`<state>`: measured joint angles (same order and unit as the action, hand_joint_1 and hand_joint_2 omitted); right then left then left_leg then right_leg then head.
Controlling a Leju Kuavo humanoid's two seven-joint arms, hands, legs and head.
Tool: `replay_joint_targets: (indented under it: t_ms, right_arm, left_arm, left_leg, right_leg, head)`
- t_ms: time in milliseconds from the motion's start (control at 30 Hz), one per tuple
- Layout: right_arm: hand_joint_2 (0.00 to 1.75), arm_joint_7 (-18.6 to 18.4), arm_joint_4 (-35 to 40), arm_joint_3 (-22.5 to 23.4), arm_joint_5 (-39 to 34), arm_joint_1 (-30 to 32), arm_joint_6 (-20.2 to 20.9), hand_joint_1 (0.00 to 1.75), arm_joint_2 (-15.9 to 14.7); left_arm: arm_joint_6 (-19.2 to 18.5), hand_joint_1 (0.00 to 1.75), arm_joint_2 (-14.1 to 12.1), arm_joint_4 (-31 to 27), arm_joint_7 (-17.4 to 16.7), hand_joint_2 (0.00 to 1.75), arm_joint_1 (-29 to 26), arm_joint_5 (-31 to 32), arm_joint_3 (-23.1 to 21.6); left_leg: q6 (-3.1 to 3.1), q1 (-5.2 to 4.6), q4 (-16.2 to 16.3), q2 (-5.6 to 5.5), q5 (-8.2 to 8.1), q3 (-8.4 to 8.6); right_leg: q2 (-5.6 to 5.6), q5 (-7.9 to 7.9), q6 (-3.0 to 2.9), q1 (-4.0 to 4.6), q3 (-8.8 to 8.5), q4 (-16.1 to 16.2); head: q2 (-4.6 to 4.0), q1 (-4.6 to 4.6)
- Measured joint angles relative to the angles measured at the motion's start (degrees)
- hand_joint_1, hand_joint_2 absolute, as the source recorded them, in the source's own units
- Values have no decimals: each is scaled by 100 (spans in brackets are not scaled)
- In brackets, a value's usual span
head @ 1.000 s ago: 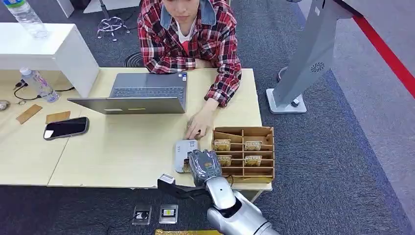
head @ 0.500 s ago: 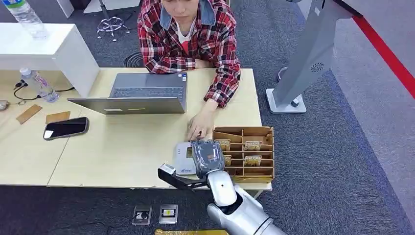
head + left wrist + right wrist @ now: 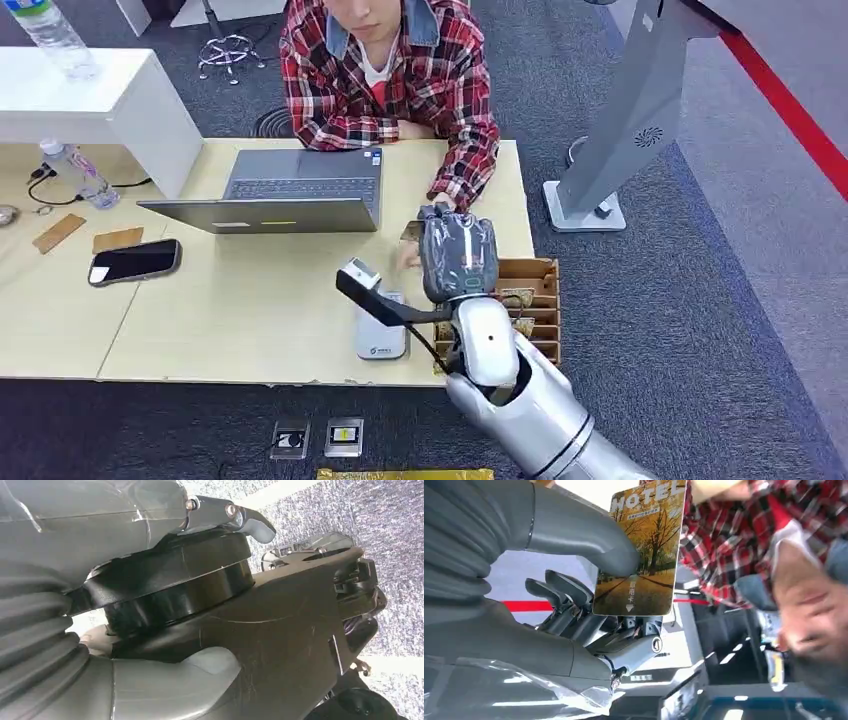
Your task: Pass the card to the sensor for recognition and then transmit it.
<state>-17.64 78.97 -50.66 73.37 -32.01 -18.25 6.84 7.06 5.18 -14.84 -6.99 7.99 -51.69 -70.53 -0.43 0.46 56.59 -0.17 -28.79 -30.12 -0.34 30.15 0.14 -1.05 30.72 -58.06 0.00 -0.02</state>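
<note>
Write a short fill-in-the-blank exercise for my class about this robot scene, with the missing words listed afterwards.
1. The right hand holds a card printed with the word ____.
2. The card reader lies on the table between the laptop and the table's ____ edge.
3. The person across the table wears a red ____ shirt.
4. Left of the laptop lies a black ____.

Missing words: HOTEL; near; plaid; phone
</note>
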Motion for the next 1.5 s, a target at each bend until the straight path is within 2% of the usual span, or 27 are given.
replay_joint_targets:
  t_ms: [400,433,467,500,933,1133,1300,1333,1367,1400,1500]
  right_arm:
    - [175,-101,-42,256,-35,-95,-94,175,-188]
    - [175,-109,-55,267,-17,-102,-90,168,-201]
    - [175,-111,-59,269,-13,-108,-83,131,-212]
    - [175,-114,-70,269,-4,-114,-68,0,-223]
    - [175,-230,-68,262,7,-31,186,0,-308]
    - [175,-411,394,267,201,222,389,0,-442]
    - [175,-610,971,264,634,484,805,0,-645]
    - [175,-643,1052,264,678,520,859,9,-675]
    - [175,-675,1183,264,770,552,949,9,-732]
    - [175,-700,1264,264,824,577,999,175,-765]
    - [175,-765,1458,267,949,649,1126,175,-859]
  left_arm:
    - [-37,0,-2,0,0,175,1,0,2]
    - [-39,0,-2,0,0,175,1,0,2]
    - [-39,0,-2,2,0,175,1,0,4]
    - [-42,0,-2,0,4,175,1,0,7]
    - [-33,0,-2,2,7,175,-1,0,26]
    - [-13,0,-2,2,7,175,-6,0,37]
    - [9,0,-4,4,7,175,-10,0,50]
    - [13,0,-4,4,7,175,-11,0,50]
    - [15,0,-4,4,7,175,-12,0,52]
    - [17,0,-4,4,7,175,-12,0,55]
    - [22,0,-4,4,7,175,-12,0,57]
  left_leg:
    - [0,0,0,0,0,-2]
    - [0,0,0,-1,0,-2]
    - [0,0,0,-1,0,-2]
    - [0,0,0,-1,0,-2]
    - [0,0,0,0,0,-1]
    - [0,0,0,0,-1,0]
    - [0,0,0,0,-1,0]
    - [0,0,0,0,-1,0]
    - [0,0,0,0,-1,0]
    - [0,0,0,0,-1,0]
    - [0,0,0,0,-1,1]
  right_leg:
    - [0,0,0,0,0,0]
    - [-1,0,0,0,0,0]
    - [-1,0,0,0,0,0]
    - [-1,0,0,0,0,0]
    - [-1,0,0,0,1,0]
    - [0,0,0,0,1,0]
    - [2,0,0,0,2,0]
    - [2,0,0,0,2,0]
    - [2,0,0,0,2,0]
    - [2,0,0,0,2,0]
    - [1,0,0,0,2,0]
  head:
    - [0,0]
    - [0,0]
    - [0,0]
    - [0,0]
    - [0,0]
    - [0,0]
    - [0,0]
    - [0,0]
    - [0,-2]
    - [0,0]
    - [0,0]
